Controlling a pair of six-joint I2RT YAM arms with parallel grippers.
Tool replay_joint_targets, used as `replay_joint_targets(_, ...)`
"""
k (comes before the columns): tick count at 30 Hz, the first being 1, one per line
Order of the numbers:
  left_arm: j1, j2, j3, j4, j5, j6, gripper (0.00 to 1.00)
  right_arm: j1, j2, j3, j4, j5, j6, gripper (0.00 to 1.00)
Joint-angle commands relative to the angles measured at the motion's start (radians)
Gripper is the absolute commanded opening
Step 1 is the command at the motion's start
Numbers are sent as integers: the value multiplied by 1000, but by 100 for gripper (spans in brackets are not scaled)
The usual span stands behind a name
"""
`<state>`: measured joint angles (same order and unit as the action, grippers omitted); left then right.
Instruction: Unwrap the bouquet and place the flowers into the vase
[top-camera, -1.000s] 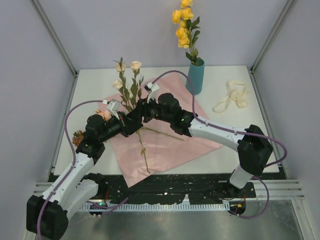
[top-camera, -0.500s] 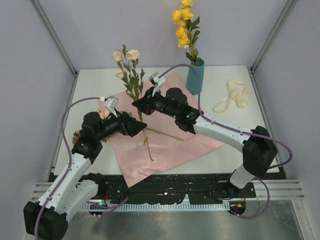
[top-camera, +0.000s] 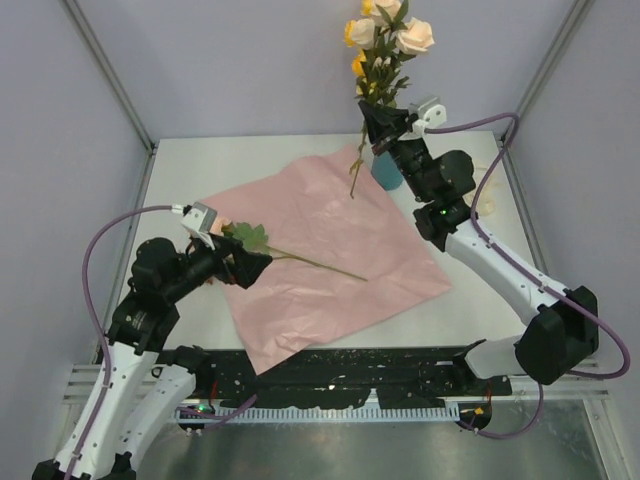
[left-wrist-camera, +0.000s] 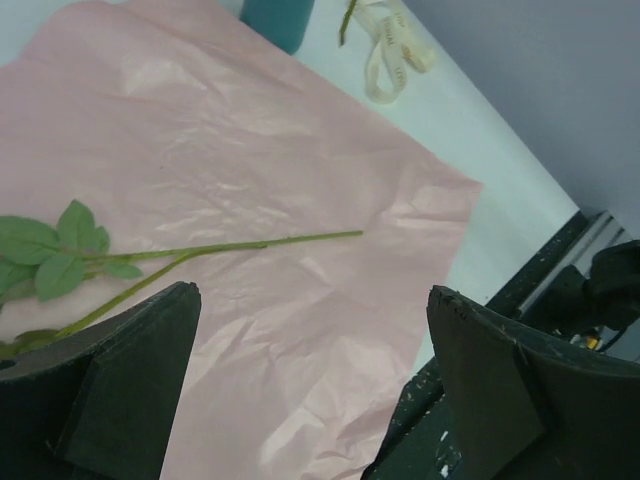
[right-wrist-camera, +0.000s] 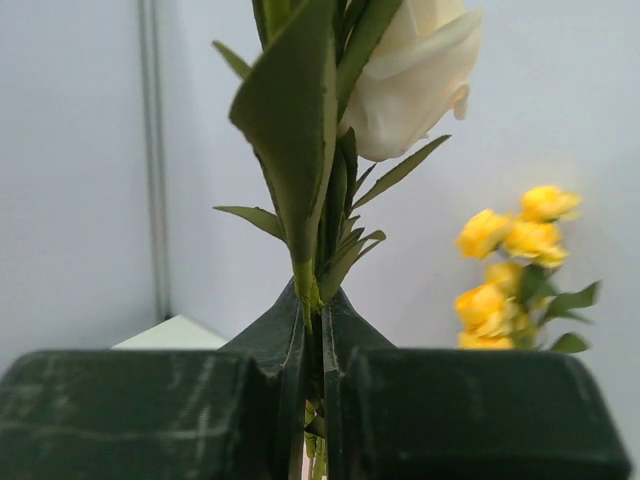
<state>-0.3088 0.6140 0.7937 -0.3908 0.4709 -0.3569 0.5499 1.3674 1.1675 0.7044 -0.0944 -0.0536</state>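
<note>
The left gripper stood open, well left of the vase, beside a loose stem lying on paper. Just above the vase, the right gripper was clamped on cream flowers, held upright, stem-end hanging left of it.

paper: pink, thin, matt, finely creased all over.
vase: teal, smooth, matt.
ribbon: cream with a faint sheen; probably cloth, though it is too blurred to be sure.
cream flower: petals smooth, matt, cloth-like.
leaves: green, matt, veined.
stem: green, smooth, looks like plastic.
table: white, smooth, matt.
left fingers: dark plastic, matt, slightly grainy.
arm shell: white plastic, glossy.
base plate: grey metal, brushed, dull sheen.
</note>
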Motion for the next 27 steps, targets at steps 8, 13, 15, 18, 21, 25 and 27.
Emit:
replay_joint_targets(8, -3, -109, -19, -135, -268, 78, 100, -235, 123, 147, 363, -41, -189, 5)
replay_joint_targets(13, -3, -106, -13, -177, -319, 90, 100, -283, 186, 242, 363, -45, -143, 5)
replay_joint_targets(15, -1, -106, -10, -175, -321, 93, 100, -288, 229, 277, 360, -57, -163, 5)
replay_joint_targets(18, -3, -117, -10, -174, -333, 93, 100, -295, 280, 323, 346, -56, -193, 5)
replay_joint_targets(21, -3, -131, -11, -177, -347, 98, 100, -311, 334, 333, 357, -77, -190, 5)
replay_joint_targets(25, -3, -138, -10, -175, -365, 101, 100, -320, 395, 331, 374, -71, -192, 5)
replay_joint_targets(27, -3, -135, -10, -177, -370, 101, 100, -323, 423, 324, 376, -71, -203, 5)
